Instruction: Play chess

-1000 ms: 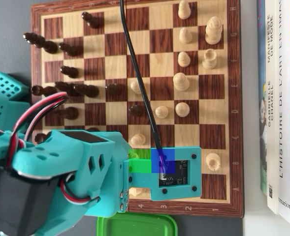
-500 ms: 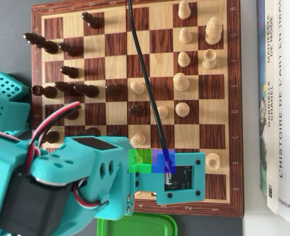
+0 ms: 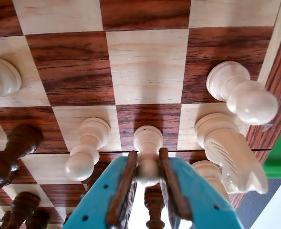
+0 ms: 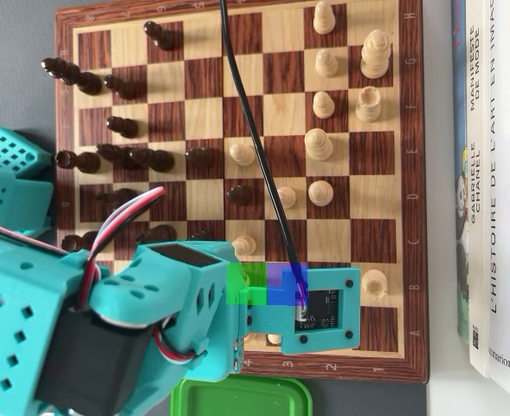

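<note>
Closest thing in my wrist feed is the gripper (image 3: 148, 174) itself, and it's pinching a light pawn (image 3: 147, 148) right at the head, brown pads (image 3: 125, 186) snug against both sides. The base of that pawn looks like it's sitting on a dark square of the chessboard (image 3: 145, 67), though I can't tell for sure whether it's touching or a hair off. So my read is we're mid-move on this pawn: grab done, and what comes next is a straight lift before carrying it anywhere.

The lift is the fiddly part, I reckon. Just beside it on the left of the wrist view is another light pawn (image 3: 85, 150), and on the right a light knight (image 3: 228, 152) is close too, with a bigger light piece (image 3: 240, 93) beyond that near the board edge. Any sideways swing before clearing their tops could knock one over. Dark pieces (image 3: 9, 155) crowd in at the lower left as well.

Further out, the squares ahead of the pawn look open for a couple of rows, which is nice.

From the overhead view the arm (image 4: 107, 321) hides the held pawn completely, with the camera board (image 4: 319, 310) sitting over that corner and its black cable (image 4: 250, 139) running across the middle of the board. A green lid (image 4: 237, 397) sits just off the near edge, and books (image 4: 493, 173) are stacked along the right side, well clear.
</note>
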Available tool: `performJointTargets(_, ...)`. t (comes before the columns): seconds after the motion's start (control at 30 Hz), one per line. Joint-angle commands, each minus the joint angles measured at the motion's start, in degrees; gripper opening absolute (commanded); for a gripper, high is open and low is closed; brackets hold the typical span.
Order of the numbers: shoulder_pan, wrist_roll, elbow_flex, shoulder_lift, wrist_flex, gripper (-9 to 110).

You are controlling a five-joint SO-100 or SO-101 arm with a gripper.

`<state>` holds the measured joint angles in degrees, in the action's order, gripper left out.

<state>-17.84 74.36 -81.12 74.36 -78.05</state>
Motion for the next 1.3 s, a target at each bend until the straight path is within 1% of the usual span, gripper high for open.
performJointTargets(0.0, -0.62, -0.44, 0.97, 0.26, 0.70, 1)
performJointTargets(0.6, -0.70, -0.44, 0.97, 0.35, 0.79, 2)
performJointTargets(0.73, -0.62, -0.44, 0.97, 0.35, 0.79, 6)
performJointTargets(0.9, -0.62, -2.81, 1.93, 0.26, 0.79, 7)
performJointTargets(1.2, -0.70, -2.72, 2.20, 0.18, 0.79, 7)
performJointTargets(1.27, -0.70, -2.72, 2.20, 0.18, 0.79, 9)
